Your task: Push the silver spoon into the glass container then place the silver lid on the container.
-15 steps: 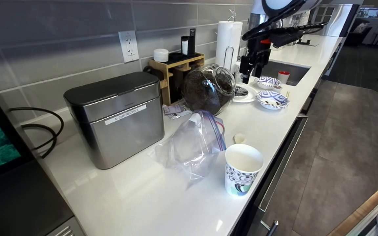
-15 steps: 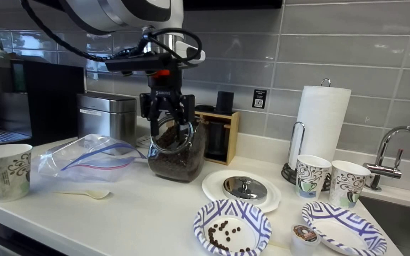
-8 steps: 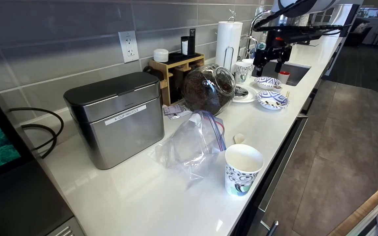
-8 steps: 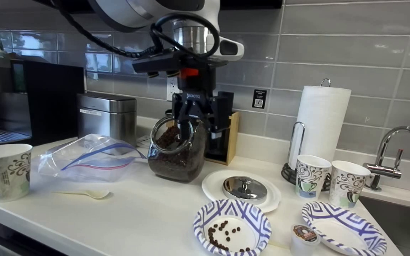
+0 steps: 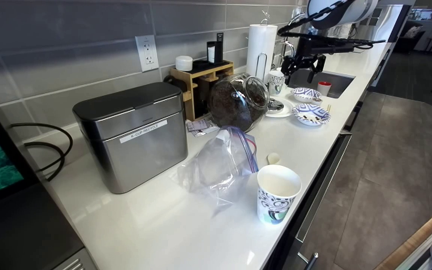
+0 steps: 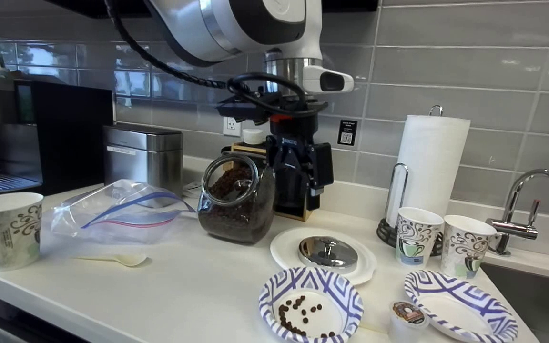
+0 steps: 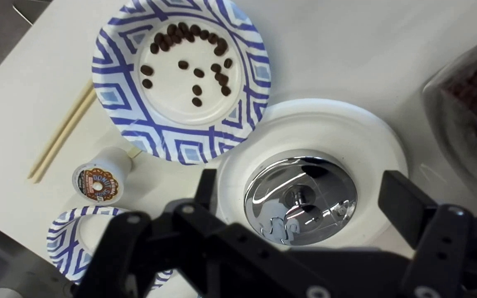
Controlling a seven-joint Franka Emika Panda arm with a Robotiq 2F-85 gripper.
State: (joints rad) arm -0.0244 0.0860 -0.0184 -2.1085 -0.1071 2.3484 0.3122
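Hovering claw (image 7: 303,192), clear of lid (image 7: 300,203) edge

Bright light washes the glossy white table (image 5: 156,232) in both exterior views, bluish reflections mark the grey glazed rectangular wall tiles (image 6: 133,83), and in the dimmer wrist view hard white highlights streak the round silver metal lid (image 7: 300,200) while the bulbous brown-looking glass container (image 7: 472,111) blurs at the edge.

Below the jaws lay the silver lid (image 7: 300,200), knob up; beside them, the bulbous glass container (image 6: 237,221) held the half-hidden silver spoon (image 6: 242,185).
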